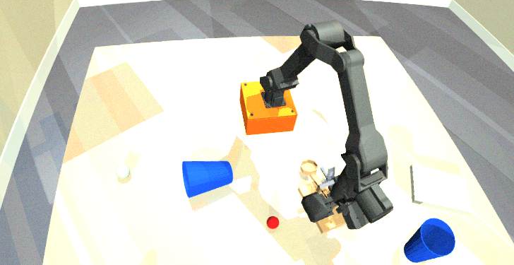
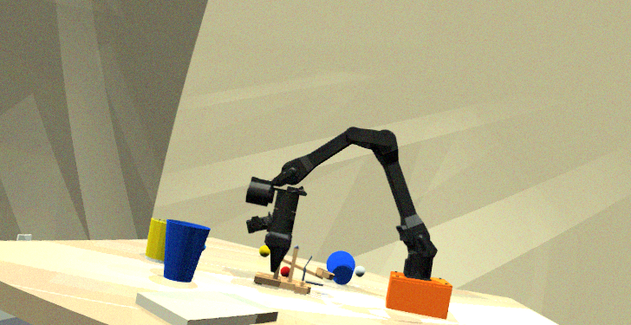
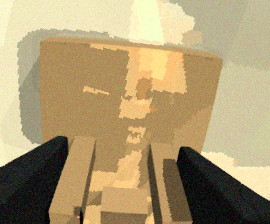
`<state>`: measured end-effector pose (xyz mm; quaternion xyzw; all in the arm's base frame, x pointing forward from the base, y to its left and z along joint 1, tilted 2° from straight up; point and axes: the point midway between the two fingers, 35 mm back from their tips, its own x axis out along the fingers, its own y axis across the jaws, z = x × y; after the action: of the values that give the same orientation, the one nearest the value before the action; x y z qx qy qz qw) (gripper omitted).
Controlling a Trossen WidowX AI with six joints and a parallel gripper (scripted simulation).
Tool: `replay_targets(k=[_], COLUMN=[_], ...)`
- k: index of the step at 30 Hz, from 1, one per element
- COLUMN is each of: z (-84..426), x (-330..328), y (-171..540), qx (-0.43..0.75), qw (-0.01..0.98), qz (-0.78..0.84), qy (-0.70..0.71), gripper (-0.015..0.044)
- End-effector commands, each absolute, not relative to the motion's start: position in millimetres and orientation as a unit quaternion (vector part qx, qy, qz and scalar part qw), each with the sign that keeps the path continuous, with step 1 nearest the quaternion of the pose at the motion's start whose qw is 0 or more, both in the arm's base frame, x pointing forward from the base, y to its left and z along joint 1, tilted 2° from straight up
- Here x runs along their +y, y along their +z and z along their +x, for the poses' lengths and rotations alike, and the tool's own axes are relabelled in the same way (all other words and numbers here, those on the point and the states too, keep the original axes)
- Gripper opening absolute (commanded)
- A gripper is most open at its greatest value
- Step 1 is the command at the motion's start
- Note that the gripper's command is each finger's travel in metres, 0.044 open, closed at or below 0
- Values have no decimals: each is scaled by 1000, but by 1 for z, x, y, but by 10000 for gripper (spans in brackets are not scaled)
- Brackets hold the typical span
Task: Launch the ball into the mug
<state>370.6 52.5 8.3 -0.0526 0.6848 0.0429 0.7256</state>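
The wooden catapult [image 1: 330, 223] [image 2: 264, 278] [image 3: 76, 100] stands at or just above the table; a small gap cannot be ruled out. Its round cup [image 1: 301, 171] looks empty and faces the arm's base side. My gripper [image 2: 274, 270] [image 3: 123, 151] points down and is shut on the catapult, its black fingers outside two upright wooden pieces. The yellow mug [image 2: 155, 241] stands partly behind a blue cup in the exterior view. A red ball [image 1: 272, 222] [image 2: 285, 270] lies beside the catapult. A yellow ball [image 2: 264, 250] lies farther back. A white ball [image 1: 123, 171] [image 2: 360, 271] lies far off.
One blue cup [image 1: 428, 243] [image 2: 184, 251] stands upright; another blue cup [image 1: 206, 177] [image 2: 340, 261] lies on its side. A pale flat slab [image 1: 440, 187] [image 2: 207, 307] lies near the table edge. The orange block [image 1: 271, 124] [image 2: 417, 295] carries the arm.
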Motion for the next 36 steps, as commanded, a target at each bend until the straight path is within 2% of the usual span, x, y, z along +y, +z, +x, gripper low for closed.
replay_targets(k=[1,4,18,21,26,32,36], z=[371,371,371,373,366,371,369], x=[53,53,53,53,54,54,54], y=[9,9,9,33,107,92,133], qx=[684,684,684,684,683,680,672], qw=[726,726,726,726,727,730,738], qz=[-53,-53,-53,-52,-52,-53,-53], qy=[43,43,43,43,43,45,45], gripper=[0,0,368,440,440,440,440])
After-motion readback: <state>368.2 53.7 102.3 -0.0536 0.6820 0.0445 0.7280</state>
